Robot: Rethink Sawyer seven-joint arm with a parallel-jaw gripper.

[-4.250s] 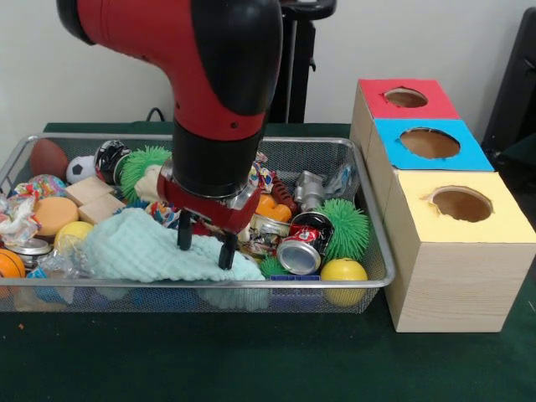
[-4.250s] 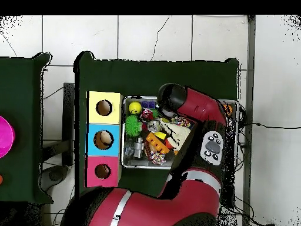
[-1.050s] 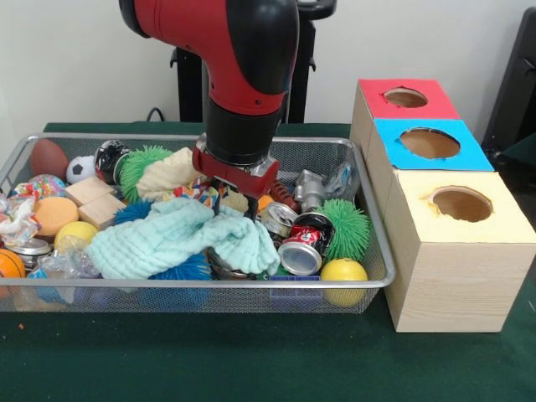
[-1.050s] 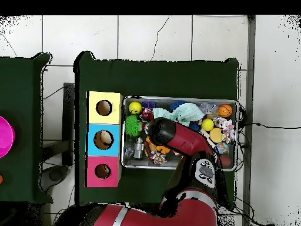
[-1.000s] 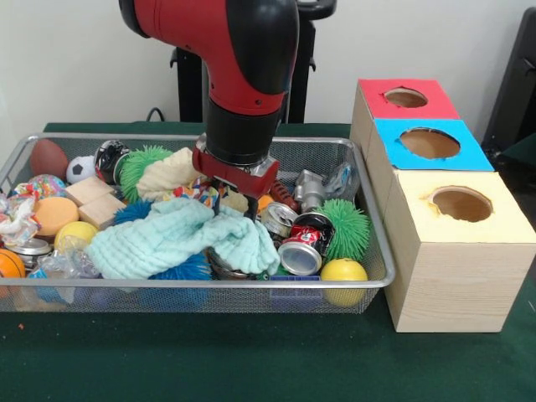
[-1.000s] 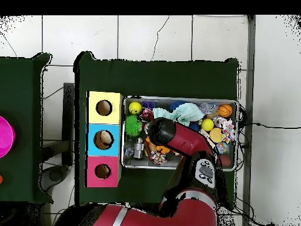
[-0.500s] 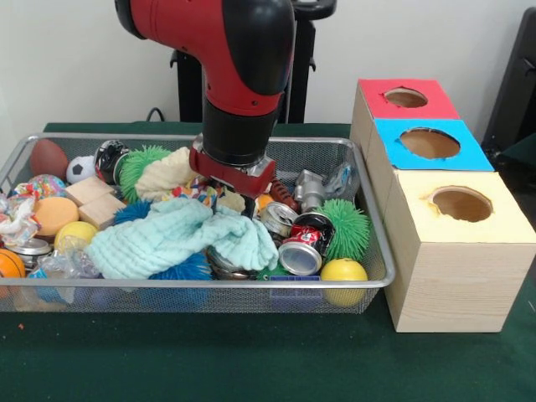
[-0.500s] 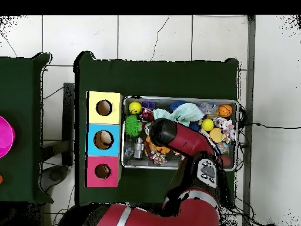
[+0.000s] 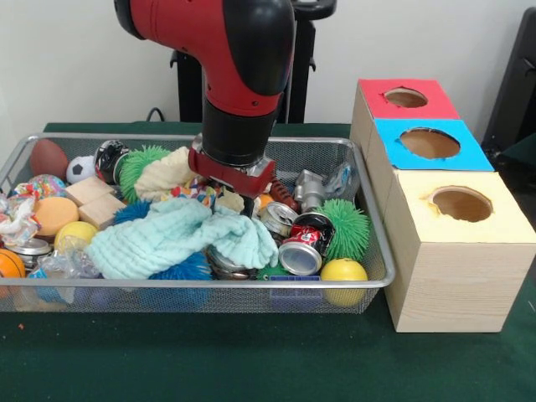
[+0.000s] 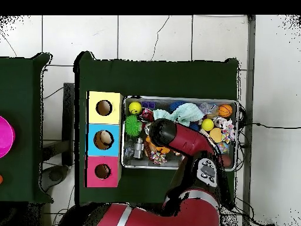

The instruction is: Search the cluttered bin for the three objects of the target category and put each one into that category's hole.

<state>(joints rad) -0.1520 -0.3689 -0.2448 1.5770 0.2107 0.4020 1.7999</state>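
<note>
A wire mesh bin (image 9: 368,280) is packed with mixed objects. My gripper (image 9: 233,199) reaches down into the bin's middle, its tip hidden behind a bunched mint cloth (image 9: 167,239) and the clutter. Just right of it lie a silver can (image 9: 276,219) and a red and black can (image 9: 301,247). Three boxes with holes stand right of the bin: red (image 9: 406,98), blue (image 9: 430,142) and yellow (image 9: 461,203). In the overhead view the arm (image 10: 160,130) covers the bin's centre.
A green spiky ball (image 9: 345,228) and a yellow ball (image 9: 343,272) sit at the bin's right end. Wooden blocks (image 9: 92,199), a small football (image 9: 48,157), a soccer ball (image 9: 80,168) and an orange ball (image 9: 10,264) crowd the left end. Green cloth covers the table (image 9: 251,360).
Since four seconds ago the arm has moved from the bin's front toward its middle, and the flat mint cloth is now bunched up. It has also moved down slightly.
</note>
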